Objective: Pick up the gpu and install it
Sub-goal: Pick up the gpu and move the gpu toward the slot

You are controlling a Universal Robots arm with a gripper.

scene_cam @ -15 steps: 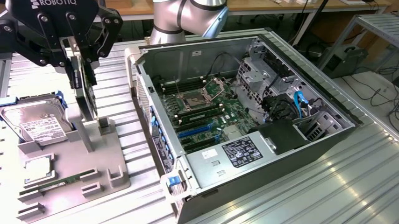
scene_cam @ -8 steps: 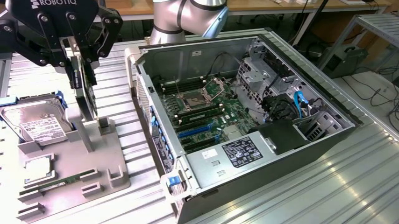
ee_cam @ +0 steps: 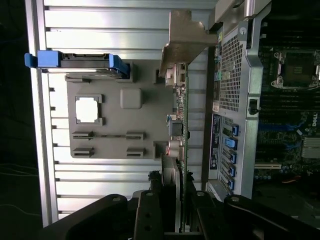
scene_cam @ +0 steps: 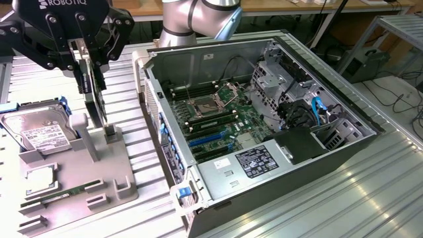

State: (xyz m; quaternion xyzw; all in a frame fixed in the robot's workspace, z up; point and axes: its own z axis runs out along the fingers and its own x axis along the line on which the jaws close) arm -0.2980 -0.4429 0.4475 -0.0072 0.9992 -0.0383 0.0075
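The gpu (scene_cam: 94,101) stands on edge as a thin card, seen edge-on, over the right end of the grey holder tray (scene_cam: 99,181). My gripper (scene_cam: 90,79) comes down from above and is shut on its upper edge. The card's lower end is level with the tray's slot post (scene_cam: 110,133); whether it still sits in the slot I cannot tell. In the wrist view the gpu (ee_cam: 182,120) runs away from my gripper (ee_cam: 176,197), with its silver bracket (ee_cam: 182,37) at the far end, between the tray (ee_cam: 115,135) and the case wall.
The open computer case (scene_cam: 350,144) lies to the exterior view's right of the tray, its motherboard (scene_cam: 218,119) and blue slots (scene_cam: 205,140) exposed. The tray also carries a hard drive (scene_cam: 39,131), a square chip (scene_cam: 39,176) and a memory stick (scene_cam: 63,193). The table is ribbed metal.
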